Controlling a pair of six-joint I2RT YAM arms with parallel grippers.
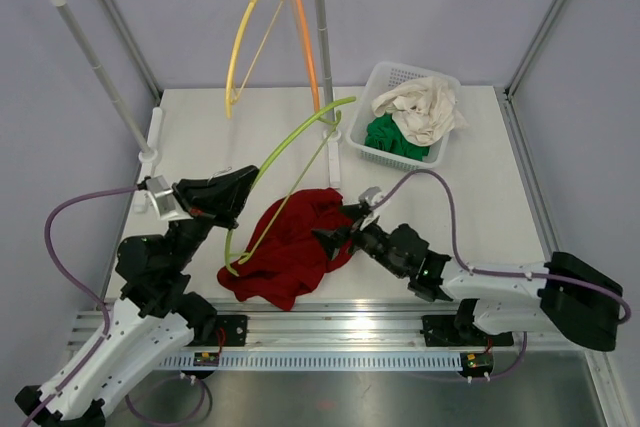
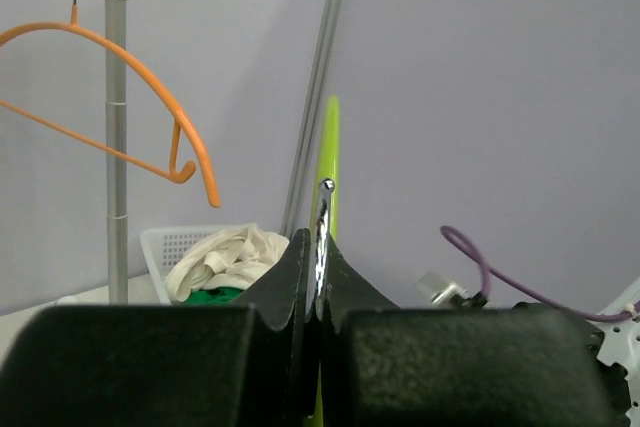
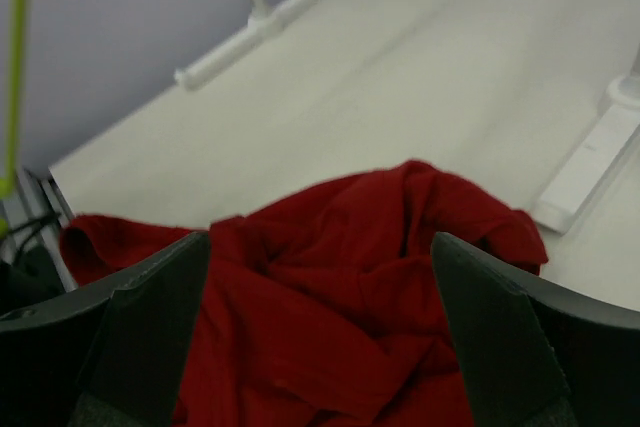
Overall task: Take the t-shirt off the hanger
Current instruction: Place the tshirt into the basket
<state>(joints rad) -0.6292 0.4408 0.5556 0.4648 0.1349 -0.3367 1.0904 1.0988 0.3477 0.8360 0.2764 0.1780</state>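
Pinched in the left gripper (image 2: 318, 247), fingers pressed together on it: the metal hook (image 2: 323, 212) of the green hanger (image 2: 330, 137), raised off the table (image 1: 200, 137). Down on the table between the arms, a crumpled red t-shirt (image 1: 295, 247), with the hanger's lower end across its left side; cannot tell whether clear of the cloth. At the t-shirt's right edge, the right gripper (image 1: 335, 232), fingers (image 3: 150, 297) spread wide, gripping nothing. Far right, a white basket (image 1: 392, 75)

Red fabric t-shirt (image 1: 295, 247) lay crumpled in a heap on the table (image 1: 450, 197), near the front edge. Thin lime-green plastic hanger (image 2: 331, 142) was tilted up, metal hook pinched in left gripper (image 2: 318, 247), lower bar crossing over the shirt.
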